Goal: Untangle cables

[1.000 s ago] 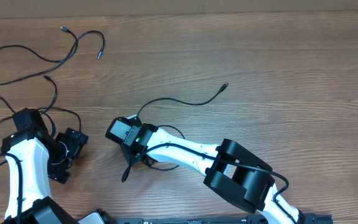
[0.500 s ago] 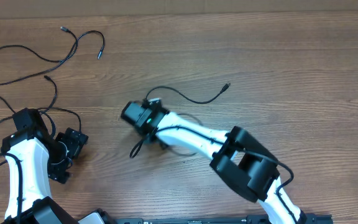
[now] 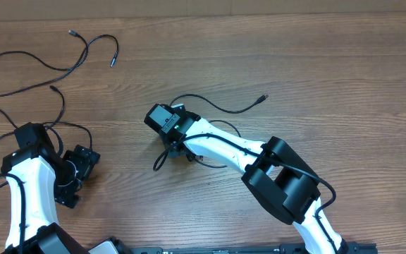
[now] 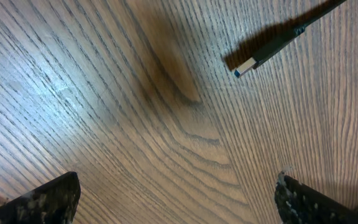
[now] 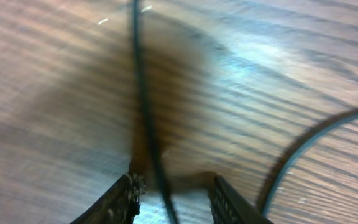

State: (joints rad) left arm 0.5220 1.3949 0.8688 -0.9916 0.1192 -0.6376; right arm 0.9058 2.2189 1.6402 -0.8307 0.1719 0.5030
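Running lengthwise between the parted jaws of the right gripper (image 5: 174, 186), a thin, smooth black cable (image 5: 141, 93) curves mid-way across the grainy wooden table (image 3: 344, 63), its plug (image 3: 262, 99) pointing right; the left gripper (image 4: 176, 199) gapes wide

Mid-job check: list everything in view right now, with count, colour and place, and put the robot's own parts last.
centre cable: one, thin black, mid-table, running under the right wrist.
top-left cable: at least one, thin black, looping across the overhead view's top-left corner.
left cable: one, thin black, beside the left arm.
plug end: one, black with a whitish tip, on the wood ahead of the left gripper.
table: one, brown wood grain, under everything.
left arm: one, white and black, left edge.
right arm: one, white and black, reaching to mid-table.
left gripper: one, black, open over bare wood.
right gripper: one, black, open, the centre cable between its fingers.
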